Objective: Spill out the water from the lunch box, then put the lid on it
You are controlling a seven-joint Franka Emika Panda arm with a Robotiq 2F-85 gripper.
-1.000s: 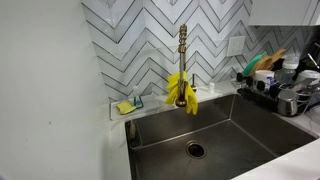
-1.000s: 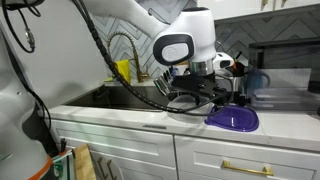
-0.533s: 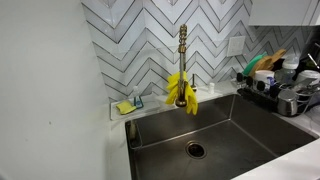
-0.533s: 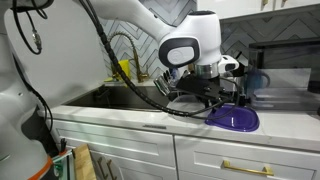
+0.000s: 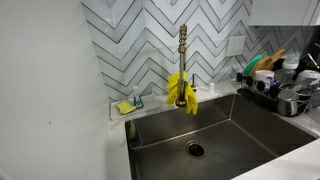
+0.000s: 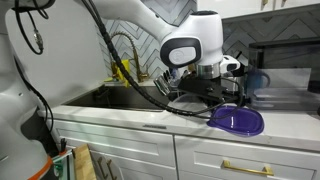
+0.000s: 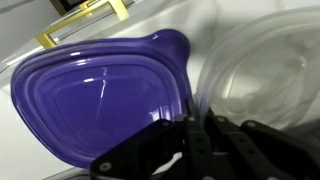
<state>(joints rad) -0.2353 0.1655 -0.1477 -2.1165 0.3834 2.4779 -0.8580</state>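
A purple lid [image 6: 237, 121] lies on the white counter beside the sink; in the wrist view the lid [image 7: 100, 95] fills the left half. The clear lunch box [image 7: 265, 70] sits right next to it on the right in that view, and I cannot see any water in it. My gripper [image 6: 222, 100] hangs low over the lid's edge. In the wrist view the gripper [image 7: 197, 117] has its black fingers closed on the lunch box's rim, where lid and lunch box meet.
The steel sink [image 5: 200, 135] has a gold faucet [image 5: 183, 50] with a yellow glove [image 5: 182, 92] draped over it. A loaded dish rack [image 5: 275, 88] stands on the counter. Drawers with gold handles [image 6: 248, 168] run below the counter edge.
The jaws have gone from wide to shut on the lunch box's rim. The lid has slid a little to the right on the counter. The sink view is unchanged.
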